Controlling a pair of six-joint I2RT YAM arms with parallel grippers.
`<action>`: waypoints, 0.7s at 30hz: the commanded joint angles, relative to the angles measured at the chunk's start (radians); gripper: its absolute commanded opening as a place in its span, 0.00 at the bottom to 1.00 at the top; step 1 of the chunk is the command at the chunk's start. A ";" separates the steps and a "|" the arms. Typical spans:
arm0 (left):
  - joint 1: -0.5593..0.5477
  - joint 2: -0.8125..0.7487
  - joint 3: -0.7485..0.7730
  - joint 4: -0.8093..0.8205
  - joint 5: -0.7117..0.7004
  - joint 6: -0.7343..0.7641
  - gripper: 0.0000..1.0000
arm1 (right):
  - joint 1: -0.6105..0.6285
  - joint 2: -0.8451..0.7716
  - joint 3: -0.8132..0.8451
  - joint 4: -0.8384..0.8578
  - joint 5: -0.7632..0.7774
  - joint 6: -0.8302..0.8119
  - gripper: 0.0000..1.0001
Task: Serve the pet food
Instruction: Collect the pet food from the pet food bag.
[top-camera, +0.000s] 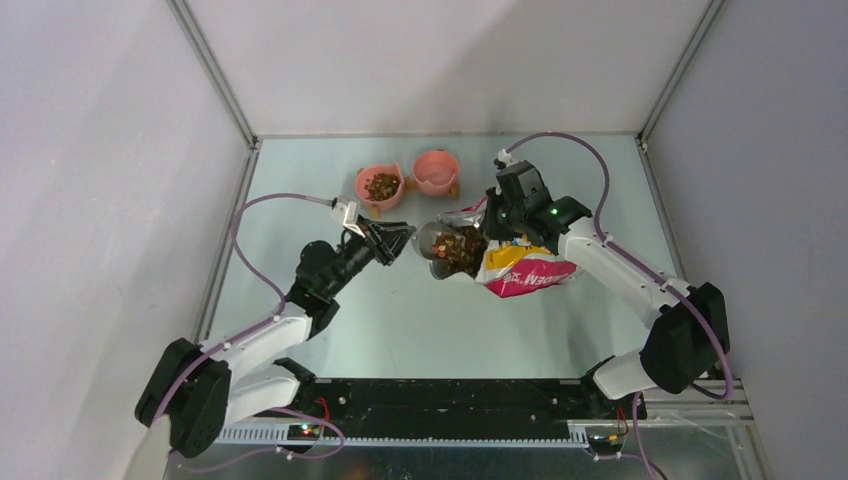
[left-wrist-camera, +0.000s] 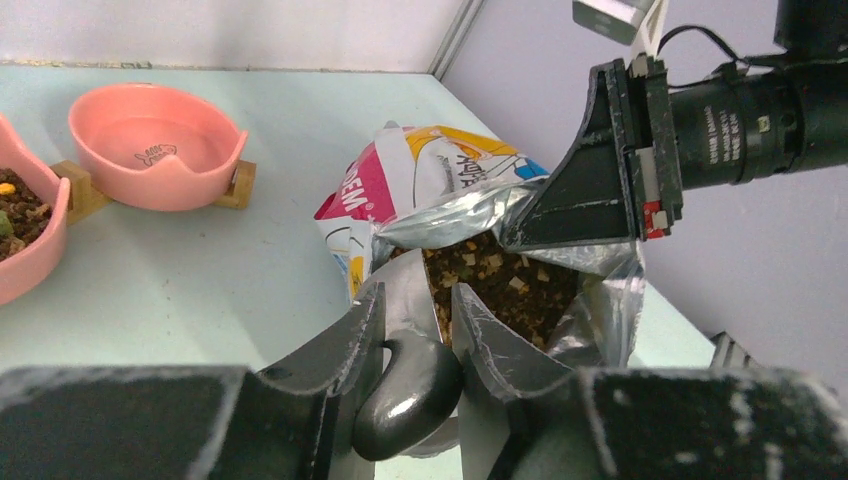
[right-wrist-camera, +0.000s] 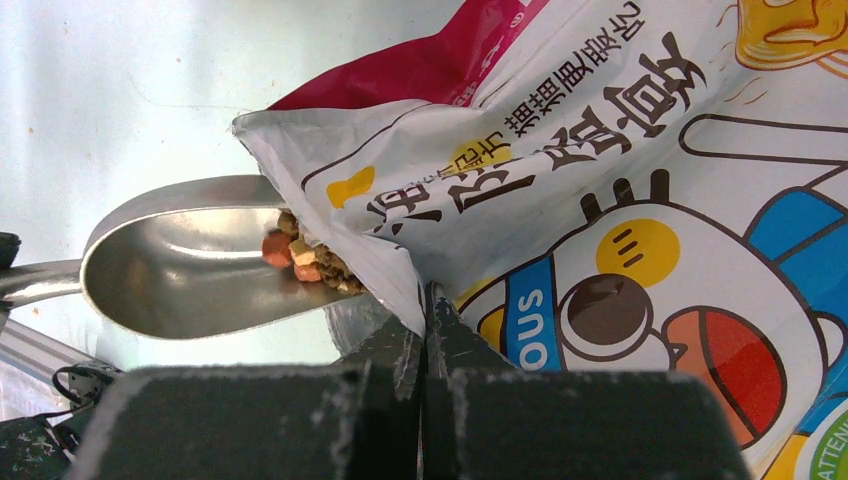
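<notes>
The printed bag (top-camera: 520, 268) lies on its side mid-table with its mouth towards the left arm. My right gripper (top-camera: 497, 222) is shut on the bag's upper rim (right-wrist-camera: 428, 300) and holds the mouth open. Brown pet food (left-wrist-camera: 505, 280) fills the opening. My left gripper (left-wrist-camera: 417, 298) is shut on the handle of the grey metal scoop (left-wrist-camera: 405, 385). The scoop's bowl (right-wrist-camera: 190, 265) reaches into the bag's mouth, and a few pellets of pet food (right-wrist-camera: 305, 262) rest on its inner end.
Two pink bowls stand on small wooden stands at the back of the table. The left bowl (top-camera: 380, 186) holds kibble. The right bowl (top-camera: 436, 172) holds none that I can see. Metal frame posts and grey walls enclose the table.
</notes>
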 joint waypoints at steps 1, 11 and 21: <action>-0.004 -0.058 0.014 0.054 -0.040 -0.090 0.00 | -0.012 -0.037 0.068 -0.001 0.012 0.017 0.00; 0.056 -0.051 0.113 -0.293 -0.051 -0.374 0.00 | -0.022 -0.018 0.084 -0.002 -0.026 0.051 0.00; 0.228 0.051 0.057 -0.061 0.233 -0.652 0.00 | -0.030 -0.013 0.100 -0.011 -0.037 0.064 0.00</action>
